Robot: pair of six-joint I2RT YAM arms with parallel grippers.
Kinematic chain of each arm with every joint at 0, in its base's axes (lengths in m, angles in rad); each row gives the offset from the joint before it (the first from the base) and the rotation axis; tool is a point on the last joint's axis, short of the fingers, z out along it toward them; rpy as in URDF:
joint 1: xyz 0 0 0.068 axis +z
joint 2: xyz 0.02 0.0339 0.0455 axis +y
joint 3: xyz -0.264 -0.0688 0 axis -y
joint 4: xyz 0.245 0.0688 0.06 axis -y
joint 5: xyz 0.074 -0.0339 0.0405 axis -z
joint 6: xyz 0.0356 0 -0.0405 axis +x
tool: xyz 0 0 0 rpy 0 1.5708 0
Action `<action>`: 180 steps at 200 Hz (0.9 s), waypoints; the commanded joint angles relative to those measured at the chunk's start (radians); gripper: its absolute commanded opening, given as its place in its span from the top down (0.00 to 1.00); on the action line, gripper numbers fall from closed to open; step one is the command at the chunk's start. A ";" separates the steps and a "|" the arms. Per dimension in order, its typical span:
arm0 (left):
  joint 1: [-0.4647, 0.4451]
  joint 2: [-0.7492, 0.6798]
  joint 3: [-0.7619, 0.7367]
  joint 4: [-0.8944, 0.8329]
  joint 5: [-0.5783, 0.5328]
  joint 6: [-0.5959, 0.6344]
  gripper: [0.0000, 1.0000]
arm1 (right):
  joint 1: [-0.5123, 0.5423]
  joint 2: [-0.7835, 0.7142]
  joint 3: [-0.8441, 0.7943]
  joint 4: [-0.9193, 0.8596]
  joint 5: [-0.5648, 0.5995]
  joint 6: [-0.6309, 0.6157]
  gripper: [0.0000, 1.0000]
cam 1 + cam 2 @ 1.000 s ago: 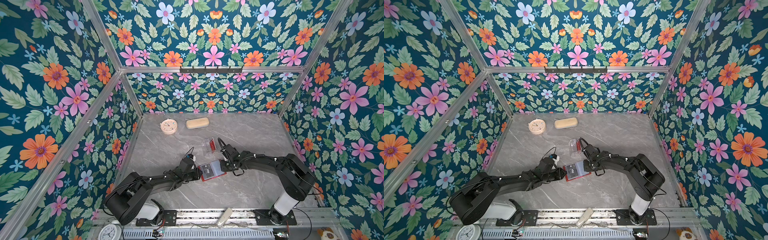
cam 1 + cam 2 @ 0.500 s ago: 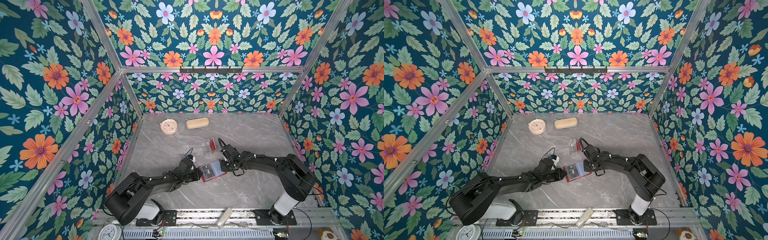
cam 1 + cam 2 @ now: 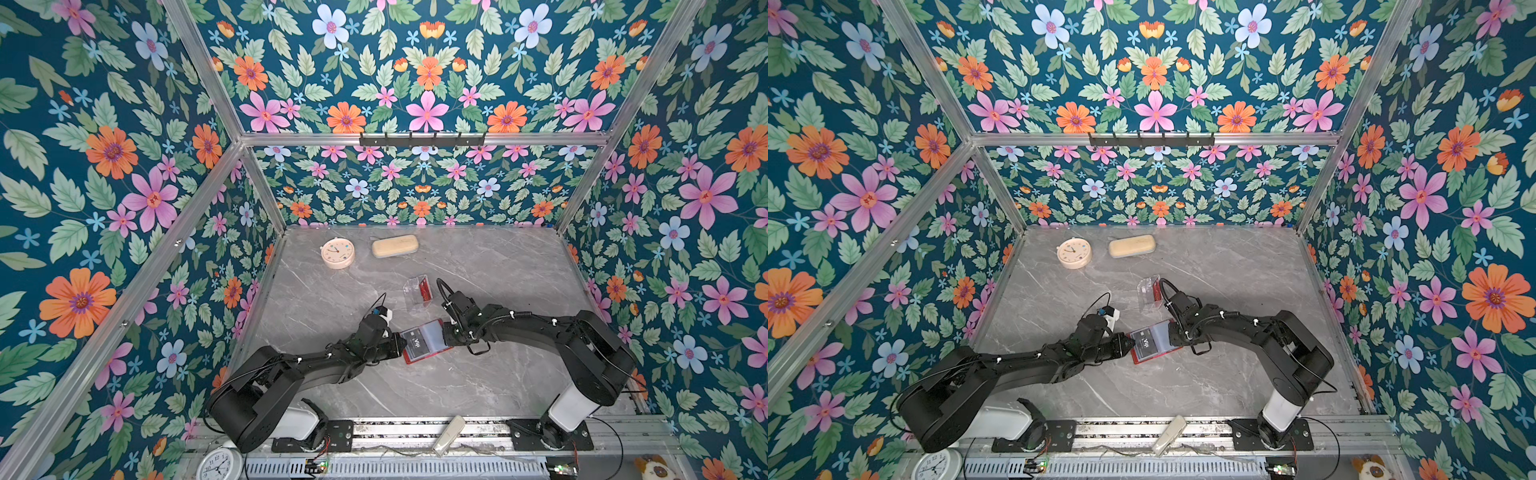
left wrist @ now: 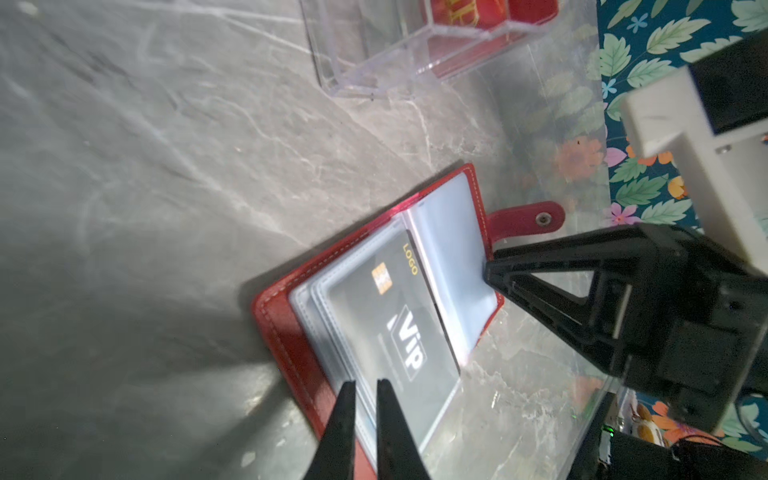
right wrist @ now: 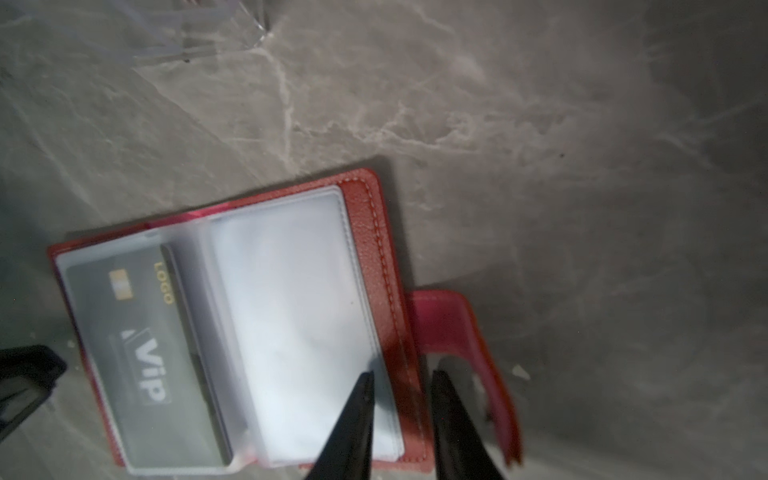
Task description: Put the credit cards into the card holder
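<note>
1. Reaching in from the near edge, two black arms meet at mid-counter (image 3: 415, 390), one on either side of an open red card holder (image 3: 432, 337) that lies flat.
2. The left end effector (image 4: 365, 388) has drawn its jaws closer over the past second. They now stand a sliver apart at the holder's edge, over the clear sleeves. I cannot tell whether they pinch a sleeve.
3. The right end effector (image 5: 405, 390) has barely changed. Its jaws stand apart astride the cover's stitched edge, beside the snap strap (image 5: 457, 332). I cannot tell whether they clamp it.
4. The holder has not shifted. A dark card (image 4: 395, 316) marked VIP already sits inside a sleeve, and the facing sleeve looks empty.
5. My reading is that the narrowing left jaws are taking hold of a sleeve to ready a pocket for another card.
6. Just beyond, a clear box (image 3: 413, 297) holds a red card (image 3: 424, 289) that is not yet loaded. No blue card is visible.
7. Far back, a round clock (image 3: 337, 252) and a beige case (image 3: 395, 245) lie well apart from the work.
</note>
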 commanded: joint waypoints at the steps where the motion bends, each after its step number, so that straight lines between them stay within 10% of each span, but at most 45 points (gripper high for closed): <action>1: 0.001 -0.031 0.002 -0.099 -0.099 0.023 0.81 | 0.011 -0.001 -0.011 -0.164 0.051 0.044 0.75; 180: 0.006 0.189 0.135 -0.009 -0.030 0.116 0.78 | 0.045 -0.167 -0.028 -0.213 0.129 0.076 0.75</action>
